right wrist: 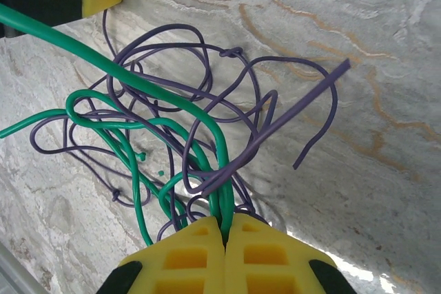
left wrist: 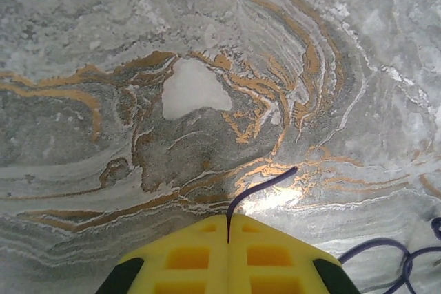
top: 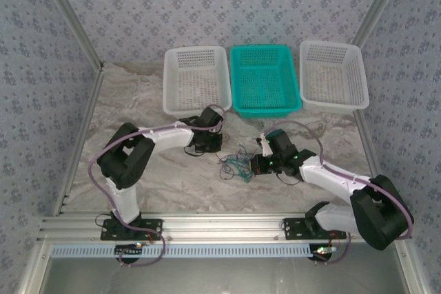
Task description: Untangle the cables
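The left end effector (left wrist: 228,218) was pinched shut on the end of a purple strand (left wrist: 263,185), the cables (top: 234,165) lay tangled mid-bench (top: 134,101) between the arms, and the right end effector (right wrist: 224,222) was clamped tight on their green and purple loops.

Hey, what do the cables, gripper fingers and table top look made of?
The cables look like thin wire in smooth, glossy green and purple plastic sleeving; they flop in loose loops. The right gripper's fingers look like matte yellow moulded or printed plastic, with square pockets. The table looks like marble or a marble print: grey with gold veins.
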Action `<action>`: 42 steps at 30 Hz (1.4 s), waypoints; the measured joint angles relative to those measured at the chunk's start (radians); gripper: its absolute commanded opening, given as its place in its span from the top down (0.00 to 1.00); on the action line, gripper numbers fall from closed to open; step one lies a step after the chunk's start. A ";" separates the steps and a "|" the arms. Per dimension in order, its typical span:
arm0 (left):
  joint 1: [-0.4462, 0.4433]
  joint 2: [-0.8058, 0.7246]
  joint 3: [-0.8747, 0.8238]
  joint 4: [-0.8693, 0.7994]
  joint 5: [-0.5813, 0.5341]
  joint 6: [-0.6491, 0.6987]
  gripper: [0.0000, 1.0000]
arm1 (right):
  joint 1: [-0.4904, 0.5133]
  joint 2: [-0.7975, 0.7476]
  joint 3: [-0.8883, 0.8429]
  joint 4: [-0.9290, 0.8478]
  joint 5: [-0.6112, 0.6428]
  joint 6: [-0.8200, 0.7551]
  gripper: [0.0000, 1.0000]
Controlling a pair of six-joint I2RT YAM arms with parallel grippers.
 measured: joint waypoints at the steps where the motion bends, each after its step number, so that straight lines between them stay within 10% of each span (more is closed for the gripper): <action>1: -0.003 -0.003 0.000 -0.003 -0.009 0.003 1.00 | -0.002 0.000 0.000 0.000 0.009 0.003 1.00; 9: 0.026 -0.186 -0.062 -0.098 -0.075 0.023 1.00 | -0.042 -0.095 -0.035 -0.060 0.152 0.049 1.00; 23: 0.367 -0.766 -0.086 -0.291 -0.151 0.122 1.00 | -0.187 -0.241 -0.143 -0.130 0.248 0.165 1.00; 42: 0.851 -0.829 0.435 -0.498 -0.083 0.248 1.00 | -0.213 -0.257 -0.165 -0.142 0.306 0.281 1.00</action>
